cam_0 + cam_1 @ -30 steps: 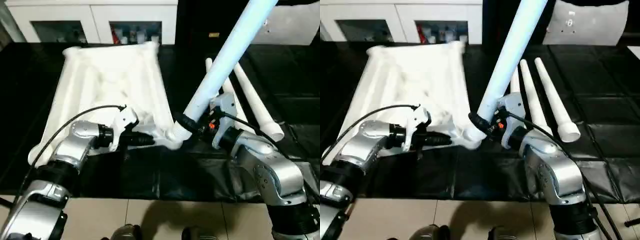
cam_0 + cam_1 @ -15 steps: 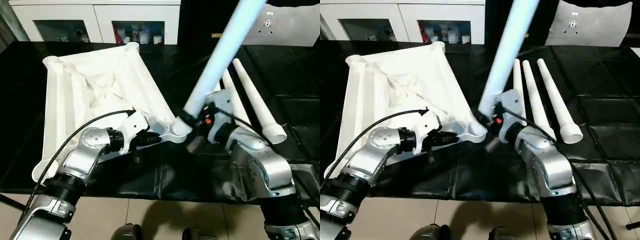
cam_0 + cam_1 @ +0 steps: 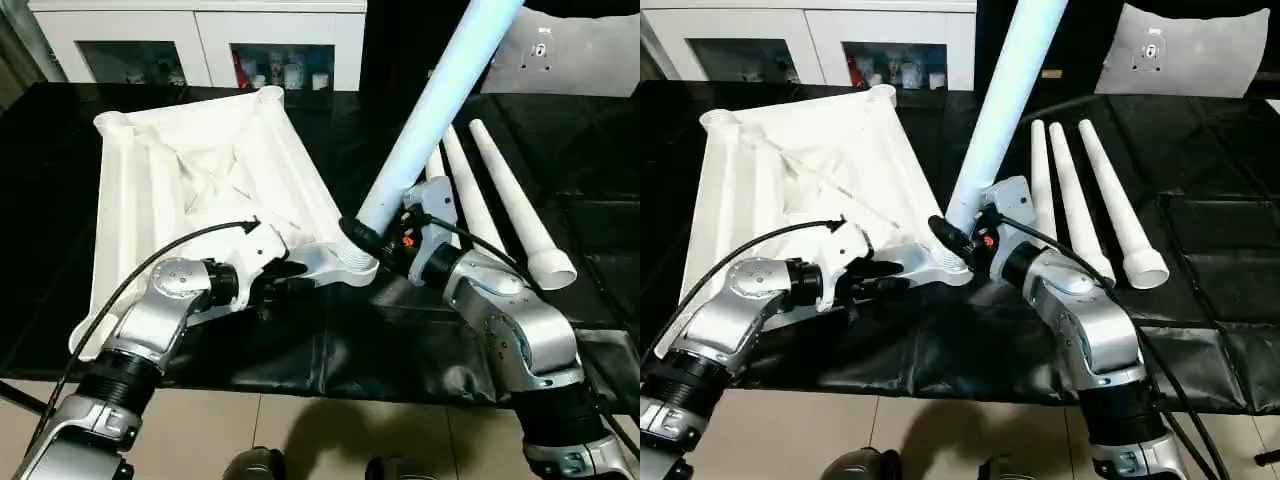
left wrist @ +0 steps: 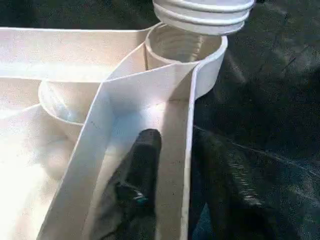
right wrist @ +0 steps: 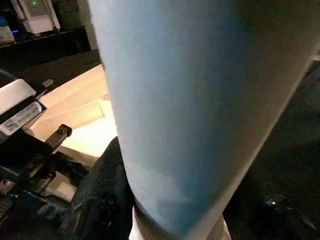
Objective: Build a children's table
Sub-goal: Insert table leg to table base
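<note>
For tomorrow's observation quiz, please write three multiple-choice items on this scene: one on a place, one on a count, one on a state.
1. Where is the held leg's threaded end?
A. at the tabletop's near corner socket
B. in the cabinet
C. on the floor

2. How many legs lie loose on the black mat?
A. one
B. three
C. five

3. How does the tabletop lie?
A. ribbed underside up
B. smooth side up
C. standing on four legs

Answers:
1 A: the left wrist view shows the threads right over the open socket.
2 B: three loose legs lie side by side to the robot's right.
3 A: ribs and round sockets face the camera.

The right gripper holds the leg; the left gripper's fingers straddle the tabletop's rim.
</note>
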Controlling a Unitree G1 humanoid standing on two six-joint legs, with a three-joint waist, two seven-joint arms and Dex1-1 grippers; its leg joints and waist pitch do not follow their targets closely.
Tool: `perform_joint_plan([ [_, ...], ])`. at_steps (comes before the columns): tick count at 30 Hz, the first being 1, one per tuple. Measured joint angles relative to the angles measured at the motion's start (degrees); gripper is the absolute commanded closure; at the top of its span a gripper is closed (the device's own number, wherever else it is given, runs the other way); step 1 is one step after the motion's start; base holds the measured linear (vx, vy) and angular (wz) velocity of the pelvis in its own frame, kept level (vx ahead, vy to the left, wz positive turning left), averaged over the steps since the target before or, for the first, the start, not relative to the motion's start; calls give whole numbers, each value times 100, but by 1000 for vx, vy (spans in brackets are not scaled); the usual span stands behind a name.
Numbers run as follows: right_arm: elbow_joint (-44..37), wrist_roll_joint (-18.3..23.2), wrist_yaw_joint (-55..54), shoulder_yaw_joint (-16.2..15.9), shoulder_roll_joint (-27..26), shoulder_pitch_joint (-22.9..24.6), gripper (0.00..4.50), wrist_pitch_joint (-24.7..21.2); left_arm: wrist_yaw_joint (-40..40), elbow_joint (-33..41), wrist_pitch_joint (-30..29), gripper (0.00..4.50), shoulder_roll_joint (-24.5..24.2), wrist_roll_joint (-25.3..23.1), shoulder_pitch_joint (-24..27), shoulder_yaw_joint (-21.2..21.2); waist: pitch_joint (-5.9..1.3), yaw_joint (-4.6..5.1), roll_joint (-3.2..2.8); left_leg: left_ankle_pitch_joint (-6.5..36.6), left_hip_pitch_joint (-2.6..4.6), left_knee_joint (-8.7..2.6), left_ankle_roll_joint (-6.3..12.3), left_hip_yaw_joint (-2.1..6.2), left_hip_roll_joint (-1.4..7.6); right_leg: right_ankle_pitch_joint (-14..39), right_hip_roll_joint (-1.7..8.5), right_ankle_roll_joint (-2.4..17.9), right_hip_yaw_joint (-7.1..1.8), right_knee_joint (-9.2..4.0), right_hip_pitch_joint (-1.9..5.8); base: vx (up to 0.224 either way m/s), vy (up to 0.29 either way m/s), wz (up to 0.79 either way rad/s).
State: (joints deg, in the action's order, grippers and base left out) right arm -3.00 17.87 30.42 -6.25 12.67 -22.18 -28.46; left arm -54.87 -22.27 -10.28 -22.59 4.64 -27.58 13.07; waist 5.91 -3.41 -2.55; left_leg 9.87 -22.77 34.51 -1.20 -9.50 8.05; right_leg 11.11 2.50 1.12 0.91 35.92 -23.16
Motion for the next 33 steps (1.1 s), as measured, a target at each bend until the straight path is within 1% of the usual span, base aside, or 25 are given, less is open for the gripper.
perform_joint_plan([
  [1,0,0,6,0,0,0,260,1,-18,-15,-3,337,28,25,0,-19,0,-3,0,0,0,0,0,-1,0,0,0,0,0,0,0,0,0,0],
  [3,10,-3,12,0,1,0,260,15,-59,-77,48,337,59,21,-27,-26,-1,-9,-1,0,0,0,0,-1,0,0,0,0,0,-2,0,0,0,0],
  [6,118,-15,16,1,7,-2,260,53,-67,-240,147,380,60,-13,-120,28,-3,-19,-4,0,0,0,0,-1,0,0,1,0,0,-1,1,0,0,0],
  [9,130,-17,22,8,8,-3,260,53,-117,-319,176,401,61,-60,-180,70,-4,-17,-6,0,8,0,0,-1,0,-1,2,1,0,0,8,0,0,0],
  [12,131,-17,35,9,10,-3,260,53,-188,-348,151,411,55,-112,-235,123,-4,-15,-6,0,19,0,0,-2,0,-1,3,1,0,0,17,0,0,0],
  [18,131,-19,73,10,41,-5,260,53,-258,-463,182,411,53,-215,-357,216,-5,-26,-8,0,18,-1,0,-4,0,-1,4,1,0,-2,18,0,0,0],
  [19,131,-19,75,10,40,-5,260,53,-256,-501,183,383,55,-221,-387,242,-7,-27,-11,0,18,-1,0,-5,0,-1,4,1,0,-2,18,0,0,0],
  [22,131,-19,79,10,41,-6,260,53,-261,-551,116,372,71,-218,-444,259,-9,-28,-15,0,19,-1,0,-5,0,-1,5,1,0,-1,18,0,0,0],
  [23,131,-19,81,11,46,-6,260,53,-240,-559,122,349,81,-228,-448,259,-10,-26,-16,0,21,-1,0,-6,0,-1,6,2,0,-1,20,0,0,0],
  [25,131,-19,85,11,55,-6,260,53,-219,-576,126,341,97,-234,-452,255,-10,-27,-16,0,21,-1,0,-6,0,-1,6,2,0,0,21,0,0,0],
  [29,131,-19,121,10,71,-6,260,53,-268,-604,86,338,123,-204,-465,231,-13,-27,-20,0,22,-1,0,-9,0,-1,9,1,0,-1,23,0,0,0],
  [30,131,-19,128,10,73,-5,260,53,-285,-604,67,365,124,-200,-471,227,-13,-28,-20,0,22,-1,0,-9,0,-1,10,1,0,-1,23,0,0,0],
  [31,131,-19,129,10,76,-5,260,52,-303,-605,59,372,126,-197,-475,225,-13,-28,-21,0,21,-1,0,-10,0,-1,10,1,0,-1,23,0,0,0],
  [33,131,-19,130,10,80,-5,260,52,-311,-617,55,372,132,-190,-484,224,-13,-30,-21,0,21,-1,0,-11,0,-1,10,1,0,-3,23,0,0,0],
])
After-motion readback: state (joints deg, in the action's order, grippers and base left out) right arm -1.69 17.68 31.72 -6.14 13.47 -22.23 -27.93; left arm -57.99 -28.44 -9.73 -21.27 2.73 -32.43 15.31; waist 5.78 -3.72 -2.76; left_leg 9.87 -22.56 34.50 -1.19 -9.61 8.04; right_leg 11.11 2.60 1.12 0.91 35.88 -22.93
